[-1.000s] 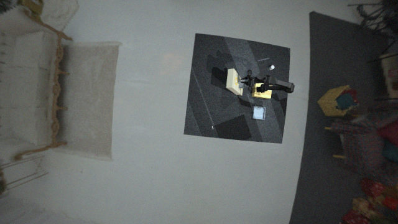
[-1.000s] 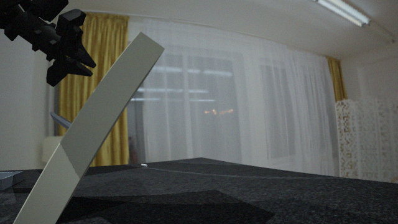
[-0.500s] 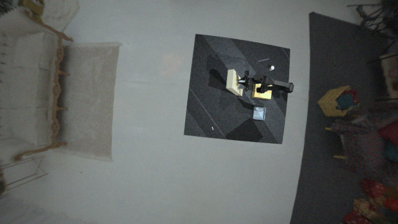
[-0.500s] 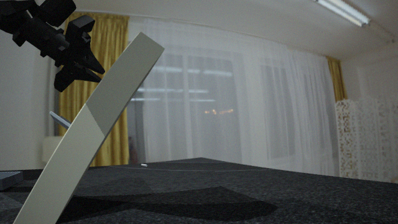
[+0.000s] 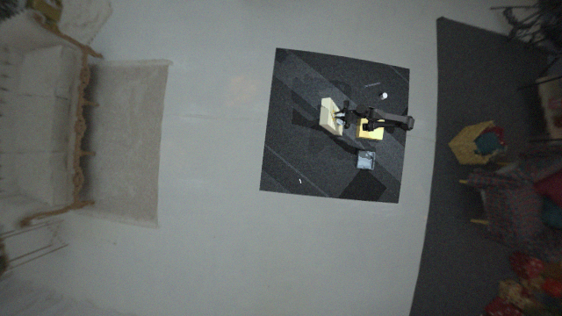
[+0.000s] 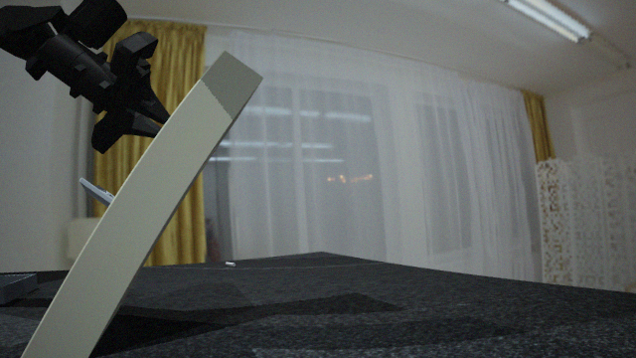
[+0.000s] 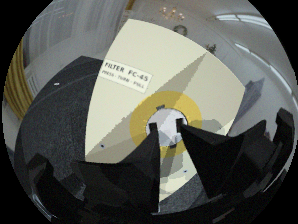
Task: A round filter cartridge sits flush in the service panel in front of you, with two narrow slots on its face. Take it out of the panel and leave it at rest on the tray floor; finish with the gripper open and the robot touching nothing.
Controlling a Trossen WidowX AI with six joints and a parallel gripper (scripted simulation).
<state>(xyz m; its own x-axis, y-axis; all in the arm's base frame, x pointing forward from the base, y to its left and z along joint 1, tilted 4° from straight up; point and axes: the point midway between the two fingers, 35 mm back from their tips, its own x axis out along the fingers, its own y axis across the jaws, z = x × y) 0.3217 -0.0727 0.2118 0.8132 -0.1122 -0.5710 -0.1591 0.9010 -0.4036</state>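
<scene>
The cream service panel point(image 5: 326, 118) point(image 6: 149, 199) point(image 7: 125, 47) leans back. The round white cartridge point(image 7: 167, 134) sits in it inside a yellow ring; its two dark slots are at the fingertips in the wrist view. My gripper point(image 5: 336, 115) point(image 6: 164, 127) point(image 7: 169, 131) is partly open, its tips a little apart and right at the cartridge's face, one by each slot. Whether the tips touch or enter the slots cannot be told; the panel's edge hides them in the exterior view. The blue-grey tray point(image 5: 372, 161) point(image 6: 20, 286) stands apart from the panel, nearer the arm's base side.
A thin blue-grey piece point(image 6: 96, 192) juts from the panel's front below the gripper. A yellow block point(image 5: 376, 134) lies under the arm. A small white cylinder point(image 5: 384, 96) stands beyond the arm. A tiny white piece point(image 5: 300, 181) point(image 6: 230, 264) point(image 7: 56, 84) lies on the dark table top.
</scene>
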